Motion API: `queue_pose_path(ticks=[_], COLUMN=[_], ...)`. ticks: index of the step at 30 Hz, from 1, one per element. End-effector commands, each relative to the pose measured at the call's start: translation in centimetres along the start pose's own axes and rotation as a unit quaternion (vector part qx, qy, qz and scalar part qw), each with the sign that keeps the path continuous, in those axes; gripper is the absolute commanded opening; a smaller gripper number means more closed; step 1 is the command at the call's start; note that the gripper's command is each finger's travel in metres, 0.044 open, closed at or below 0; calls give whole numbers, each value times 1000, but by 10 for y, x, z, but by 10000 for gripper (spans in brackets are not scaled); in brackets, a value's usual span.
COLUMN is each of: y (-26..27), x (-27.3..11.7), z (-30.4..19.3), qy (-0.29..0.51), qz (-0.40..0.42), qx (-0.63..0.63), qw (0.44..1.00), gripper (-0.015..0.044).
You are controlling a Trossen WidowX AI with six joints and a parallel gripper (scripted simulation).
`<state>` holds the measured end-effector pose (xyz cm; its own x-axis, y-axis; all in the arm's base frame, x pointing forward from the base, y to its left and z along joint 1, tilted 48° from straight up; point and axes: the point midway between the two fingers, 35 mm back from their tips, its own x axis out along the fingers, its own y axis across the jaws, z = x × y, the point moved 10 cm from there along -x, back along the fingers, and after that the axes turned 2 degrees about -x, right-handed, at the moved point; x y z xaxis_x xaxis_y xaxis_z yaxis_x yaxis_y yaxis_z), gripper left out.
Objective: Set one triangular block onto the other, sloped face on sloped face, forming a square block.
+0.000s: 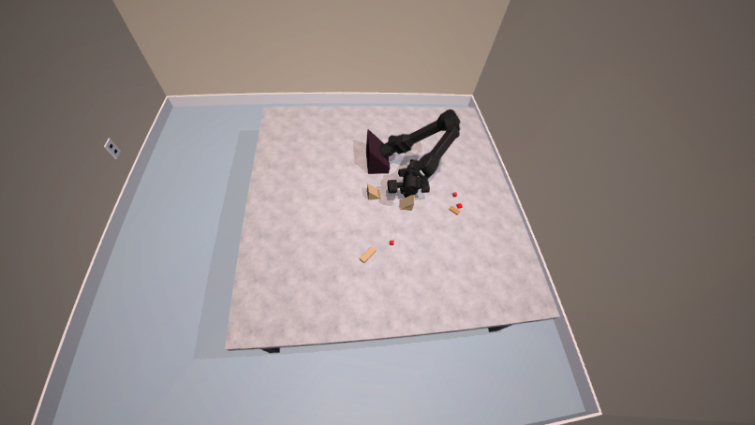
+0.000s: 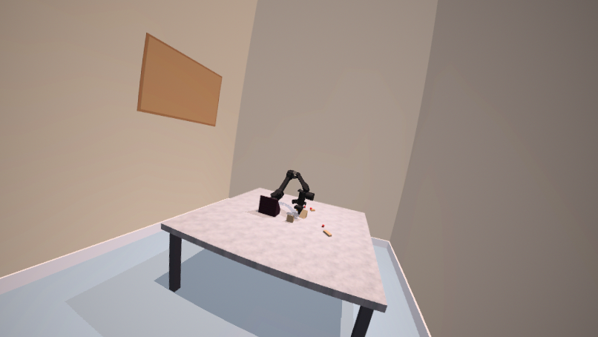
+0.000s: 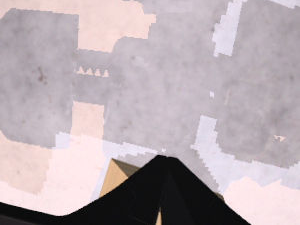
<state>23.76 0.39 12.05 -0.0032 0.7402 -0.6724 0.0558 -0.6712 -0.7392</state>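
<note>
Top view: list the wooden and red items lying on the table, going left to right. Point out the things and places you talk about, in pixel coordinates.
Long wooden piece (image 1: 368, 254) (image 2: 327, 233), left triangular block (image 1: 373, 192) (image 2: 289, 217), red cube nearest the long piece (image 1: 392, 242) (image 2: 323, 225), right triangular block (image 1: 407, 203) (image 2: 303, 214), short wooden piece (image 1: 454, 210) (image 2: 312, 210). The other two red cubes overlap it left to right, so they are left out.
</note>
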Motion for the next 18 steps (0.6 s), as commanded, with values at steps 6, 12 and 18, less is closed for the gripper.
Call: queue_pose_path(ticks=[6, 12, 18], y=[0, 0, 1], x=[-1, -1, -11], z=[-15, -25, -32], qy=[3, 3, 3], qz=[-2, -2, 0], qx=[1, 0, 0], qw=[1000, 1000, 1000], gripper=[0, 0, 0])
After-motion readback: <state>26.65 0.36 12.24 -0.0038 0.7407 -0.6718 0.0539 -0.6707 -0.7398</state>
